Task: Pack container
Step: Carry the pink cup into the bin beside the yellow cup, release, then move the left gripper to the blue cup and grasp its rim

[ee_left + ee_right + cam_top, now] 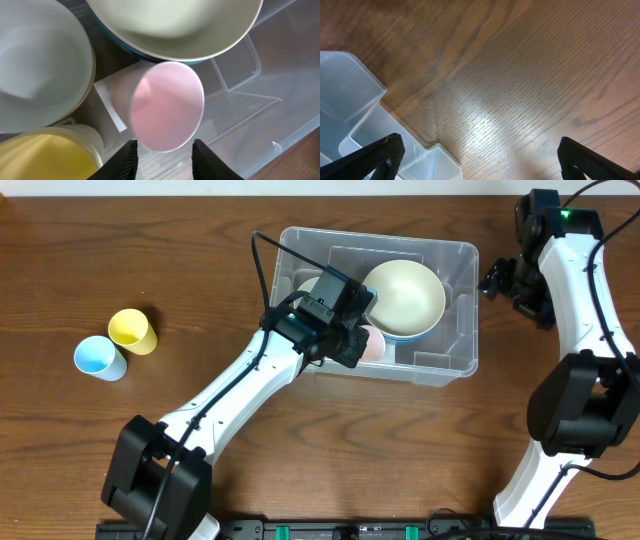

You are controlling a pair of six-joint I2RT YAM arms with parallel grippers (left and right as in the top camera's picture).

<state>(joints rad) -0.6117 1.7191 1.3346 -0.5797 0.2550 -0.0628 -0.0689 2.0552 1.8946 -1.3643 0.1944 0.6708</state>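
Note:
The clear container [466, 310] stands at the table's middle. Inside it a cream bowl [403, 298] sits in a blue one. Beside that, a pink cup [372, 343] stands upright. My left gripper [350, 332] reaches into the container. In the left wrist view its jaws [164, 150] stand open, a dark finger on each side of the pink cup's [165, 107] lower rim, with gaps showing. My right gripper [505, 280] hangs wide open above the wood, just right of the container. Its fingers [385, 155] hold nothing.
A white bowl [35, 70] and a yellow cup [45, 155] also lie in the container, left of the pink cup. On the table's left side stand a yellow cup [132, 330] and a blue cup [99, 358]. A container corner [350, 100] shows in the right wrist view.

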